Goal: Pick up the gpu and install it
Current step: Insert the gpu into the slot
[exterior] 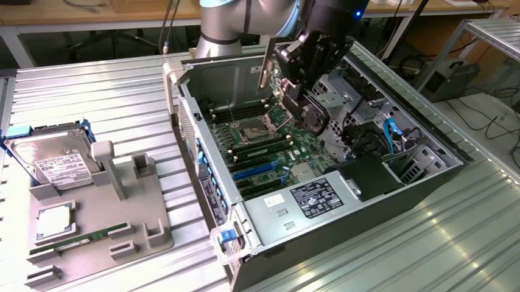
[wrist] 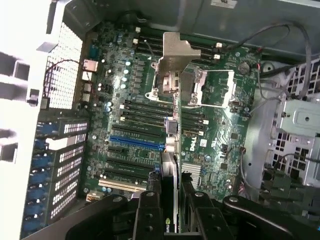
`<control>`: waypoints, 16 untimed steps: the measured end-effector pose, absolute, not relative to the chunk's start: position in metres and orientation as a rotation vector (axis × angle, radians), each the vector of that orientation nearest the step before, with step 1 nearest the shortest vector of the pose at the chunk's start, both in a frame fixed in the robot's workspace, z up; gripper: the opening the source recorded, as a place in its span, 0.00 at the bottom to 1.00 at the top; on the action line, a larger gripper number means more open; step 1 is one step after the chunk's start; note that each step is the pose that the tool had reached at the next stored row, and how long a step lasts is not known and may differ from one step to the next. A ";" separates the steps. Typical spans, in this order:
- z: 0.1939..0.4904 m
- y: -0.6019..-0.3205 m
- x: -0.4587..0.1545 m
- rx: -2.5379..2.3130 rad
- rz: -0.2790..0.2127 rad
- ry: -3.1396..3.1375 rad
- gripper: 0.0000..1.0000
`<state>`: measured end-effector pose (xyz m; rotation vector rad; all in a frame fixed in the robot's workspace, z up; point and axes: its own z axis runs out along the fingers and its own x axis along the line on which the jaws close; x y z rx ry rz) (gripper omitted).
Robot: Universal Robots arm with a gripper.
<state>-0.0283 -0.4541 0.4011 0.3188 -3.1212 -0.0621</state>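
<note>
Here, our fingers [wrist: 150, 210] are clamped on the gpu [wrist: 171, 172], which we hold edge-down over the motherboard [wrist: 135, 107] inside the open computer case [exterior: 406, 201]. Its silver bracket [exterior: 266, 66] is at the end toward the exterior view's left. Farther off, on the bench [exterior: 106, 85], a hard drive [exterior: 50, 163] rests in a grey holder [exterior: 122, 213].

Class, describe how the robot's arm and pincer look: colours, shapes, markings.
The arm is a rounded silver-grey tube with a pale blue joint cap. Its wrist is black with a blue light. The pincer is black, built of jointed bars with round pivots.
</note>
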 end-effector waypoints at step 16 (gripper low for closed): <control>0.391 -0.454 -0.028 0.839 -0.060 -3.018 0.26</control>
